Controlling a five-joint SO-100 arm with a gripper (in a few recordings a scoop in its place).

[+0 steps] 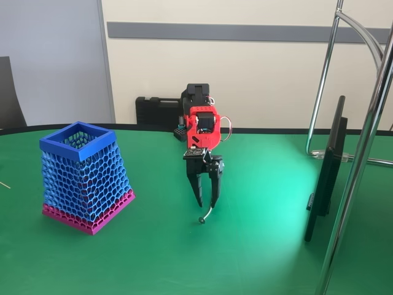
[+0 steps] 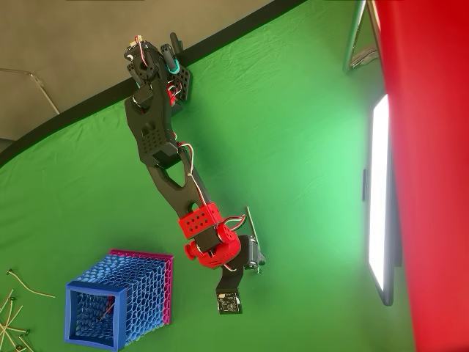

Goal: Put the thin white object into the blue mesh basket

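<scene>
The thin white object (image 1: 207, 214) lies by my partly open pincer (image 1: 207, 203) near frame centre, dark tip on the green table (image 1: 258, 246); the blue mesh basket (image 1: 86, 178) stands far left.

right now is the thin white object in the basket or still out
Out. In the fixed view the thin white object lies by the gripper, which is partly open, dark tip on the table, well right of the blue mesh basket.
</scene>
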